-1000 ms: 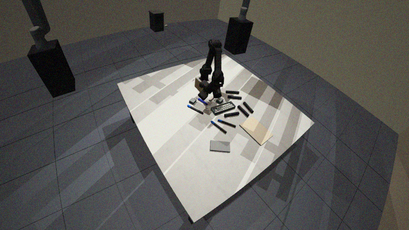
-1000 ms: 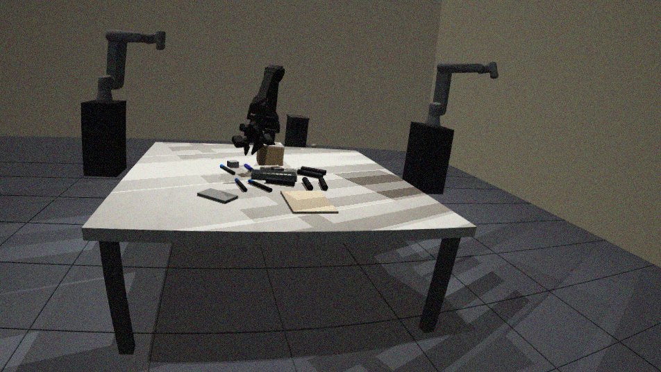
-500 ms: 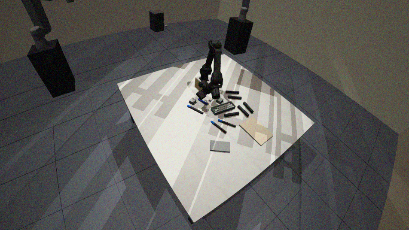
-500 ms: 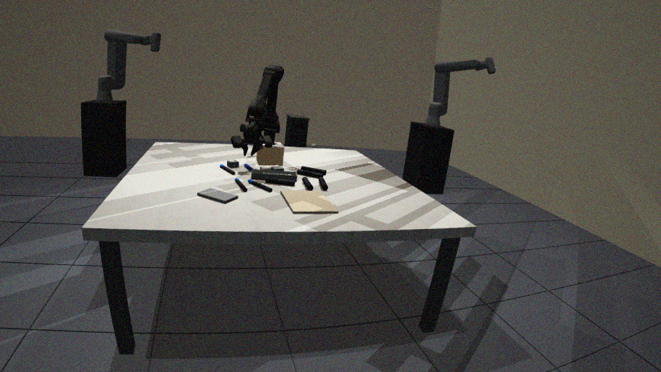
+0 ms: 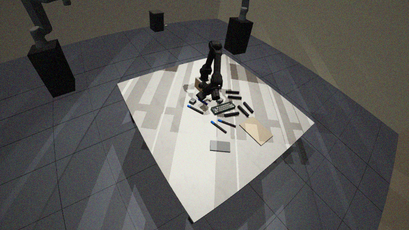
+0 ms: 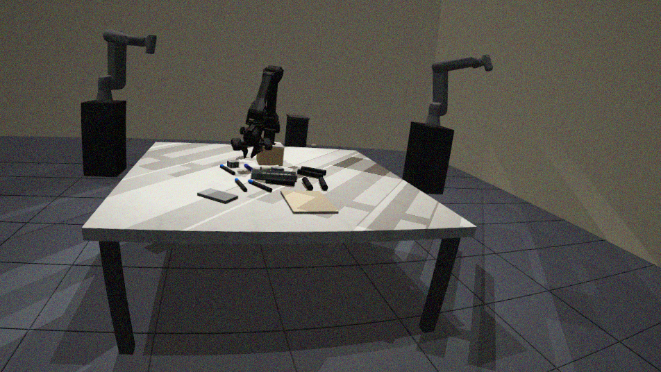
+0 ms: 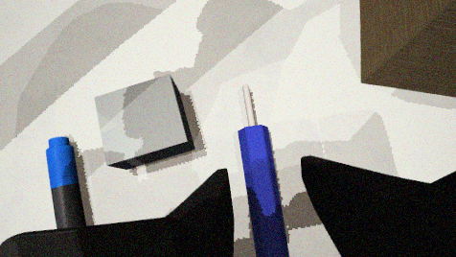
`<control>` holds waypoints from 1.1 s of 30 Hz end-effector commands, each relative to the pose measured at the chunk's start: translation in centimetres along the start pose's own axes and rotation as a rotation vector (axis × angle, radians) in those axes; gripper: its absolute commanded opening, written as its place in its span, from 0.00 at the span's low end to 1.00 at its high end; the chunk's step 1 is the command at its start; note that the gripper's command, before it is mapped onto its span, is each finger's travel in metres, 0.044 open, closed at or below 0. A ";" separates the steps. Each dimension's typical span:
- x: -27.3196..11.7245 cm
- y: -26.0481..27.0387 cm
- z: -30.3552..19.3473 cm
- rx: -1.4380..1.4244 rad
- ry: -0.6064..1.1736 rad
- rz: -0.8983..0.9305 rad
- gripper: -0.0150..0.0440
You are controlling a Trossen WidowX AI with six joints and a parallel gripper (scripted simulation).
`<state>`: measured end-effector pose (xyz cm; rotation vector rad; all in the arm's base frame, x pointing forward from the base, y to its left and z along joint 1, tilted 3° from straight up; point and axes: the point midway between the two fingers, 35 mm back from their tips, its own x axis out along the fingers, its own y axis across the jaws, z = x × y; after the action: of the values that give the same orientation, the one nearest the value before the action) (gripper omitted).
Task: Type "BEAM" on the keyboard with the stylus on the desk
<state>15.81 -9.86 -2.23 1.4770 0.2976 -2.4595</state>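
Gripper (image 7: 265, 192) hovers open, holding nothing, fingers straddling the blue stylus (image 7: 261, 182) lying on the table (image 7: 307, 120), its white tip pointing to 12 o'clock. Grey block (image 7: 141, 120) sits at 10 o'clock, keyboard (image 5: 223, 107) well apart.

1. On the tabletop (image 5: 177, 159) I see a flat grey slab (image 5: 220, 146) lying alone toward the near side.
2. A tan notepad (image 5: 255, 130) lies flat, well apart from the slab.
3. Five all-black cylinders lie loosely grouped; one (image 5: 247, 107) rests just beside another.
4. Blue-capped markers (image 5: 218, 126) lie scattered.
5. A small grey cube (image 7: 143, 122) sits near one blue-capped marker (image 7: 63, 181).
6. A brown box (image 6: 270, 155) stands behind.
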 end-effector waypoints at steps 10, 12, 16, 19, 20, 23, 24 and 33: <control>1.0 -0.2 -0.4 0.001 -0.010 -0.003 0.51; 1.2 -0.2 -0.5 0.001 -0.010 -0.003 0.51; 1.4 -0.2 -0.6 0.001 -0.010 -0.003 0.51; 1.6 -0.2 -0.7 0.001 -0.010 -0.003 0.51; 1.7 -0.2 -0.8 0.001 -0.010 -0.003 0.51; 1.9 -0.2 -0.9 0.001 -0.010 -0.003 0.51; 1.9 -0.2 -0.9 0.001 -0.010 -0.003 0.51; 2.5 -0.2 -1.2 0.001 -0.010 -0.003 0.51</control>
<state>15.84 -9.68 -4.70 1.4719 0.2953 -2.4596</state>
